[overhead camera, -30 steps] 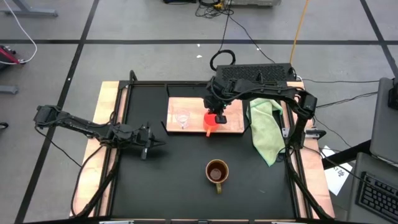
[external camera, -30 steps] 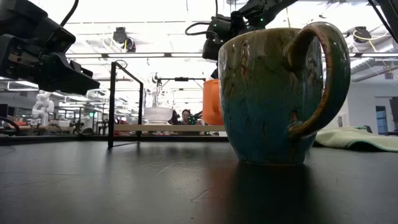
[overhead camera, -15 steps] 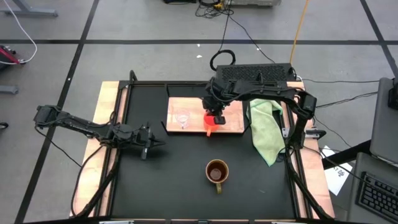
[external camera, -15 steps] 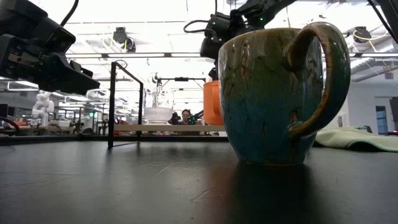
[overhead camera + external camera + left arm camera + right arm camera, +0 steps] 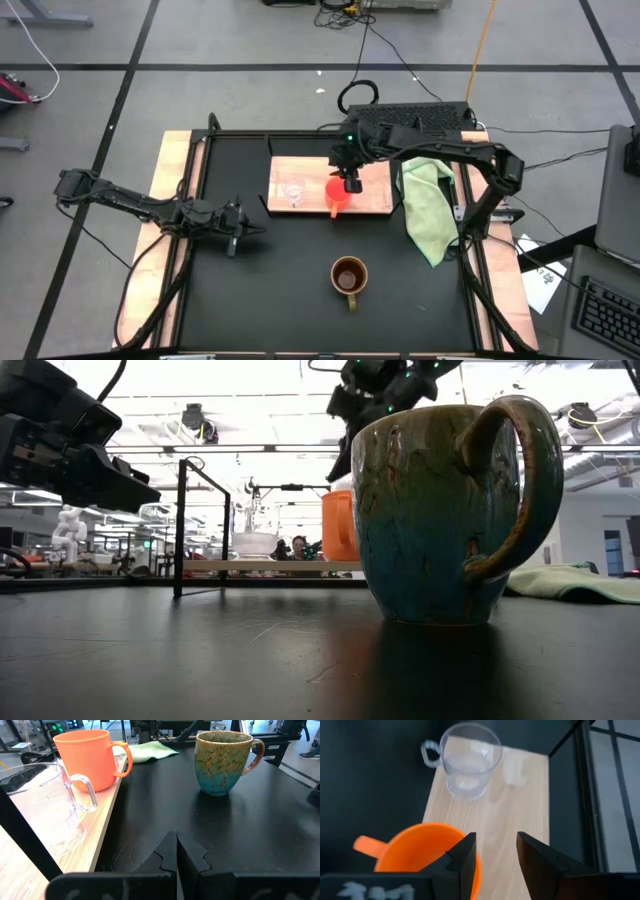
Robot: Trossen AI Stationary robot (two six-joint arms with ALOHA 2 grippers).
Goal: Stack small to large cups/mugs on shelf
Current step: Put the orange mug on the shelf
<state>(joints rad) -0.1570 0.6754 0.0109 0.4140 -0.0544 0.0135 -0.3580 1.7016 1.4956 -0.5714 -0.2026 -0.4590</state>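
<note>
The orange mug (image 5: 338, 193) stands upright on the light wood shelf (image 5: 375, 190), its handle toward the near edge. Beside it to the left stands the clear glass cup (image 5: 293, 192). The brown mug (image 5: 348, 275) rests on its base on the black table, nearer the front. My right gripper (image 5: 495, 860) hovers open just above the orange mug's (image 5: 422, 852) far rim, one finger over the rim and one over bare shelf. My left gripper (image 5: 245, 232) is shut, low over the table at the left, holding nothing.
A light green cloth (image 5: 428, 205) lies crumpled right of the shelf. A dark frame post (image 5: 180, 525) rises at the shelf's left end. Open black table lies between the shelf and the brown mug (image 5: 440, 510).
My right gripper has opened, let go of the orange mug and risen, drifting a little toward the far edge. The orange mug stays standing on the shelf.
</note>
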